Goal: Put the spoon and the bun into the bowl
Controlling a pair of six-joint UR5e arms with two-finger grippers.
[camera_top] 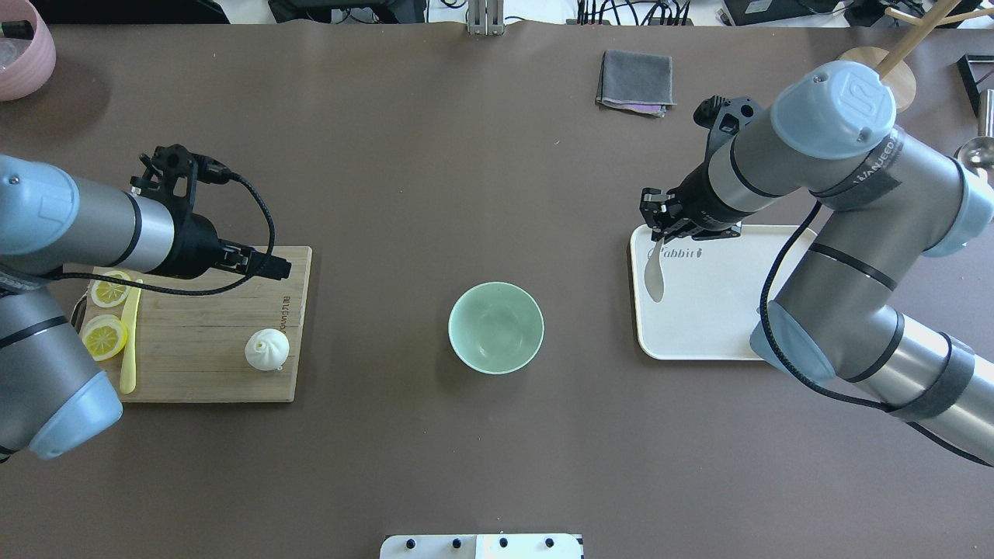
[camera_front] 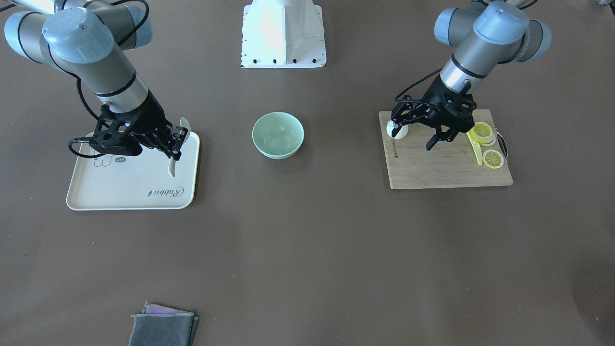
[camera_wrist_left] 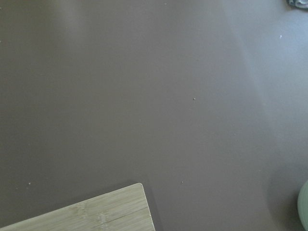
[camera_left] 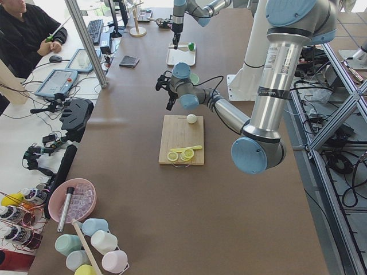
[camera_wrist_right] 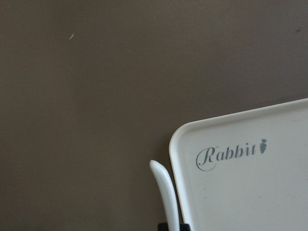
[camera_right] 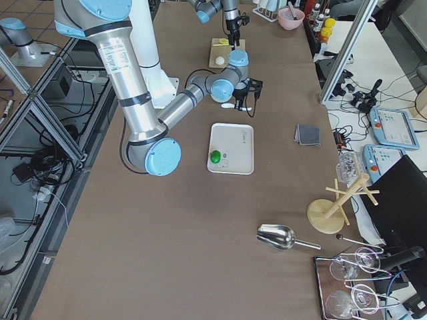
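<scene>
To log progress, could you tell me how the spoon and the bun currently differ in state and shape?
The spoon is gripped in the right tool at the tray's edge; the bun sits free on the cutting board, the open left tool apart from it. The spoon is long and curved; the bun is round with a pleated top. Both are white, and neither is in the bowl.

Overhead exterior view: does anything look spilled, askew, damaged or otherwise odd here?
Nothing stands out. The bowl sits upright and empty, the bun stands upright on the cutting board, and the right gripper is shut on the spoon at the edge of the tray.
</scene>
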